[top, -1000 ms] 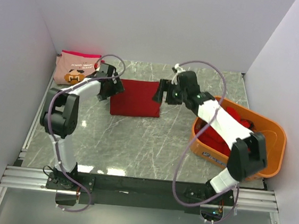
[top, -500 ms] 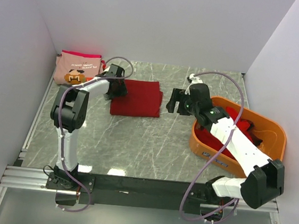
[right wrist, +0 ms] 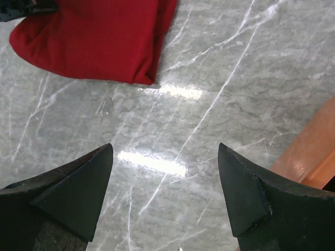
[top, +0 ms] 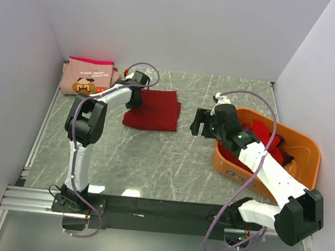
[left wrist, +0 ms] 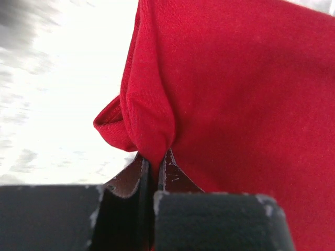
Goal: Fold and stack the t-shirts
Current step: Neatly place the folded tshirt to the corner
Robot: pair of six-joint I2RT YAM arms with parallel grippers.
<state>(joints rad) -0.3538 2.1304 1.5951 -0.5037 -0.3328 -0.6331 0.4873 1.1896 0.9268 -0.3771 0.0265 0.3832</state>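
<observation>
Pinching the left edge of the folded dark red t-shirt [top: 155,110]: left gripper [left wrist: 155,159], jaws closed tight on a cloth fold. Shirt flat on table [top: 152,160], 12 o'clock. Pink t-shirt [top: 87,76], folded, 10 o'clock corner. Right gripper [right wrist: 165,149]: jaws wide, empty, above marble beside orange tub [top: 305,146], 3 o'clock, containing red shirts [top: 264,132].

Near half of the table [top: 151,166] is bare marble, so plenty of room there. Right side's blocked by the orange tub [top: 309,176] with the right arm [top: 270,172] stretched over it, and far left is crowded: pink shirt [top: 89,75], left arm [top: 107,97], red shirt [top: 157,112]. Right gripper [top: 200,128] hangs in the gap between shirt and tub.
</observation>
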